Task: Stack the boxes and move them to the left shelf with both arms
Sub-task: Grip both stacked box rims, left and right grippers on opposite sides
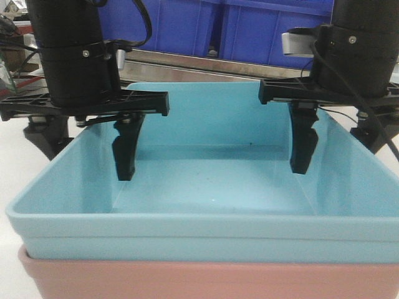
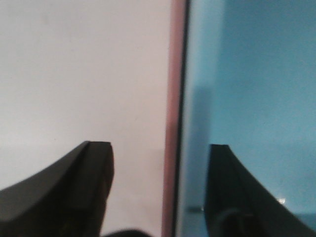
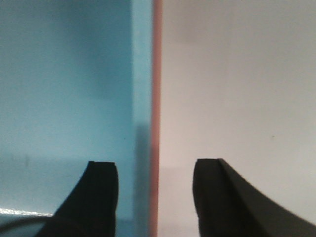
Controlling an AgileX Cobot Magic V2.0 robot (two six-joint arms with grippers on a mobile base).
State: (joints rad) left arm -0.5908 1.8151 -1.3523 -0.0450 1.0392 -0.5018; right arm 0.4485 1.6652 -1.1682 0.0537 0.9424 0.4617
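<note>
Pink bin (image 1: 187, 281) under seemingly empty blue bin (image 1: 212, 187); left claw (image 2: 158, 149), right claw (image 3: 156, 164) both apart astride its walls.

Only a strip of the pink box (image 1: 206, 281) shows at the bottom edge, the rest hidden under the blue box (image 1: 206, 233). The top edge cuts off the dark crates (image 1: 187, 28). Both wrist views are blurred; whether left gripper (image 2: 158, 148) or right gripper (image 3: 155, 164) touches the rim is unclear.

A white tabletop (image 2: 74, 74) carries the salmon pink bin (image 1: 187, 283).
</note>
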